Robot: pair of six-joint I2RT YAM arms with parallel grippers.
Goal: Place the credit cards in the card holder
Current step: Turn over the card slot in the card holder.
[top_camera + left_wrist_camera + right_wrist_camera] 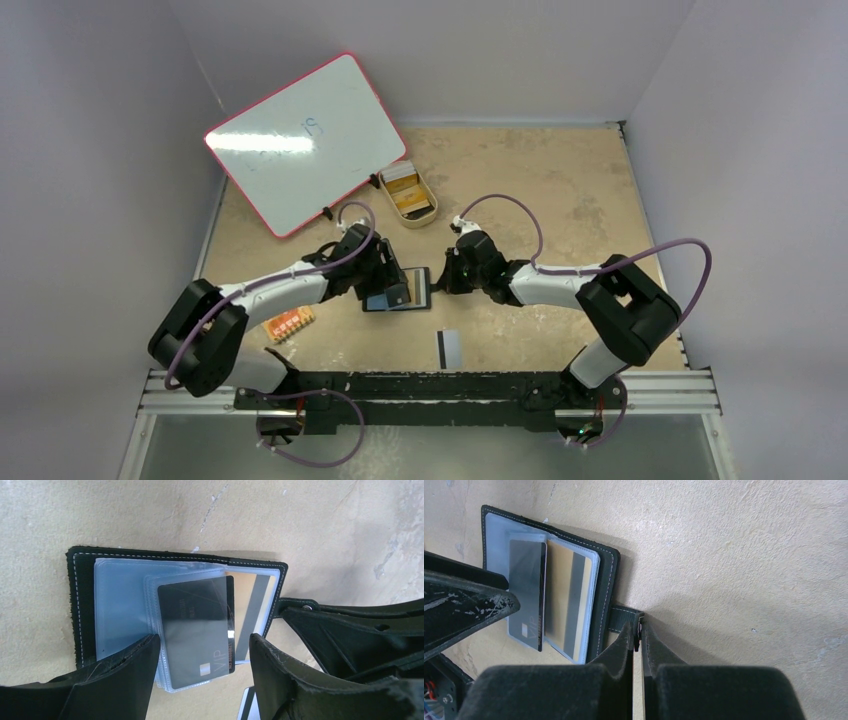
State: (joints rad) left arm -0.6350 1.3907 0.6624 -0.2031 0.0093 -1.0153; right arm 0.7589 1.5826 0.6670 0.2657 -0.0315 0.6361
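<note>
Lettering "VIP" on grey card [197, 630] in card holder [80, 605]; left fingers [120, 680] apart, right fingers [619, 652] pinching tab [624, 616]

Left tool [204, 641] gapes wide; right tool [637, 629] pinched tight.

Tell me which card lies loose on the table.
The pale black-striped card, lying alone; the dark VIP card and gold card lie on the holder.

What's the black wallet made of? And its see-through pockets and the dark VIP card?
The card holder looks like black leather or imitation leather: matte, with pale stitching round the edge. Its pockets seem thin clear plastic, bluish and shiny. The dark card looks like stiff glossy plastic; light glints off it.
</note>
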